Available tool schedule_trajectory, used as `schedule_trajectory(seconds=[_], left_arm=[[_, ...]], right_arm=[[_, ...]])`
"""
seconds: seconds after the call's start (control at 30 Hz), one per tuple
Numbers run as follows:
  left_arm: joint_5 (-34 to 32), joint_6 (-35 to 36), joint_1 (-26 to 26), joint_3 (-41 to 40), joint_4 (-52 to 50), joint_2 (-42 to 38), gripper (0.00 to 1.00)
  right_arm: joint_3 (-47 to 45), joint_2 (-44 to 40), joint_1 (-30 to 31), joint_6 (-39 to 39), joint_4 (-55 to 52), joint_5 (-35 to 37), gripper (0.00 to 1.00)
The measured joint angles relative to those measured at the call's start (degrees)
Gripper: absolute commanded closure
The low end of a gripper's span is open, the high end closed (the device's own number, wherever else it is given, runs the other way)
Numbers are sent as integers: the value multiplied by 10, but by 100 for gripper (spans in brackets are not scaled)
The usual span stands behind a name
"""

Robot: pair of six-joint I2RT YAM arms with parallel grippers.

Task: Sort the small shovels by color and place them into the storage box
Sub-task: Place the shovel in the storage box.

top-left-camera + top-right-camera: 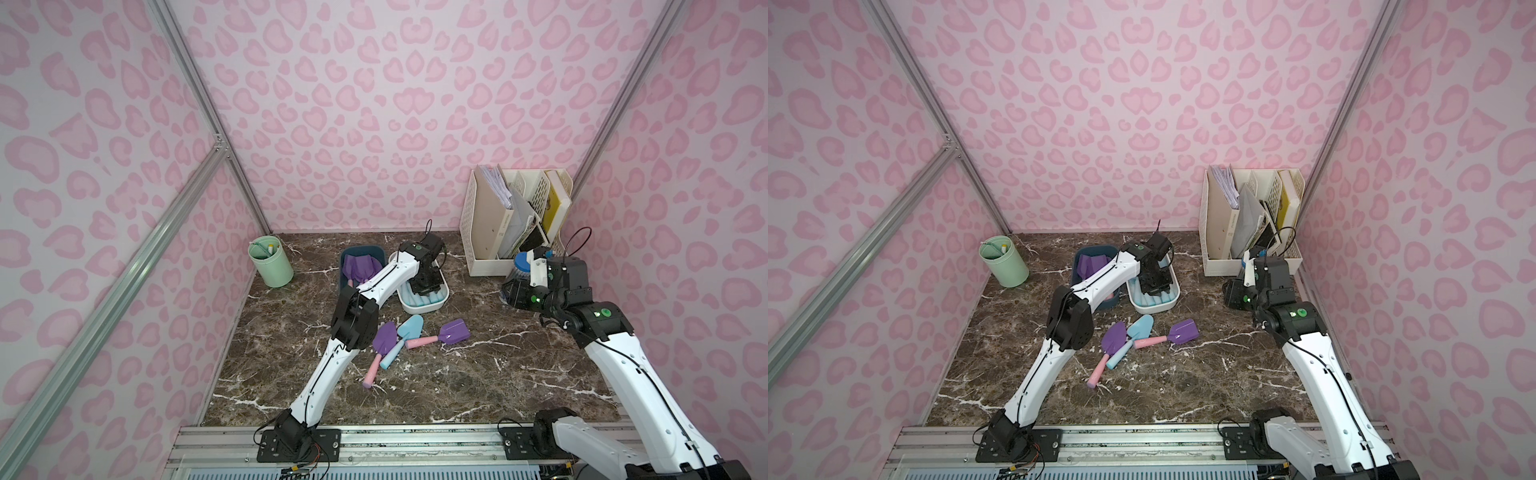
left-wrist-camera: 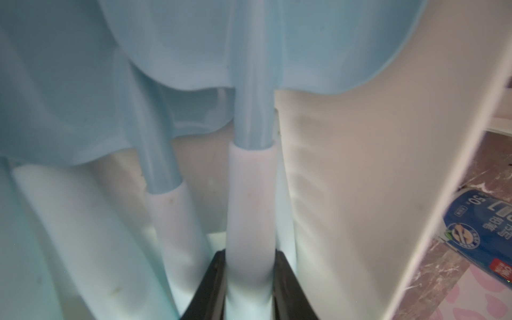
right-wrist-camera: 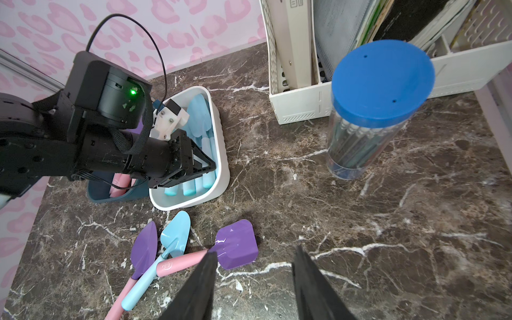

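My left gripper (image 2: 250, 255) is down inside the white storage box (image 1: 420, 311), shut on the pale handle of a light blue shovel (image 2: 250, 194). Several more light blue shovels (image 3: 198, 110) lie in that box. Purple shovels with pink handles (image 1: 359, 266) fill the dark blue storage box (image 1: 363, 250) beside it. In front of the boxes three shovels lie loose on the marble: a pointed purple one (image 1: 384, 337), a light blue one (image 1: 410, 327) and a square purple one (image 1: 455, 331). My right gripper (image 3: 256, 253) hangs open and empty above the table, right of the square purple one.
A mint green cup (image 1: 271, 266) stands at the back left. A white file holder (image 1: 515, 220) with papers fills the back right corner. A clear jar with a blue lid (image 3: 379, 83) stands in front of it, close to my right wrist. An aluminium rail (image 1: 415, 440) runs along the table's front edge.
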Motion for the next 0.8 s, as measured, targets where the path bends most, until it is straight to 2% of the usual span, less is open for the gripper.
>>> schedule_trajectory(seconds=[0.6,0.8], left_arm=[[0,10,0,0,0,-13,63],[-1,22,-1,0,0,-39,56]], right_arm=[[10,5,0,2,0,0,50],[17,3,0,5,-5,0,50]])
